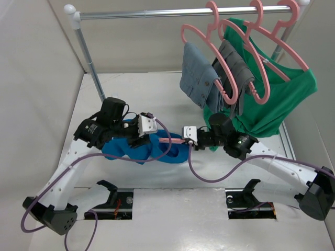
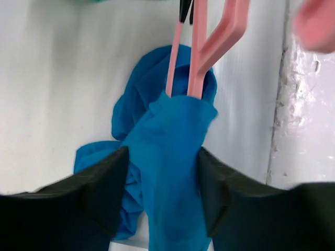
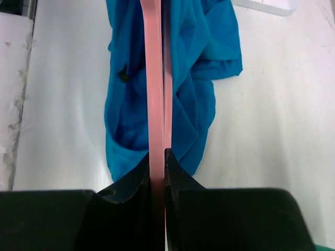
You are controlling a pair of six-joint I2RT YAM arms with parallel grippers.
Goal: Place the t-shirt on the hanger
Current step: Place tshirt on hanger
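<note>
Tabletop point(image 1: 172, 219) in white fills most of the overhead view, with a metal clothes rack point(image 1: 157, 12) standing at its far side. A green shirt point(image 1: 282, 99) and grey garments point(image 1: 199, 76) hang from the right half of the rack's rail on pink hangers point(image 1: 235, 42). Nearer the arms, the blue t-shirt point(image 1: 118, 147) lies crumpled on the table between the two wrists. The hanger point(image 1: 170, 139), thin and salmon-pink, is held up over the t-shirt. In the left wrist view its bars point(image 2: 196, 57) run into a bunched fold of the blue fabric point(image 2: 167, 157). The left gripper point(image 2: 162, 198) is open around that fold, which fills the gap between its dark fingers point(image 2: 104, 193). The right gripper point(image 3: 158, 172) is clamped tight on the hanger, whose pink strip point(image 3: 153, 78) runs straight out from between the jaws over the cloth point(image 3: 193, 78). The hanger's hook cannot be made out.
</note>
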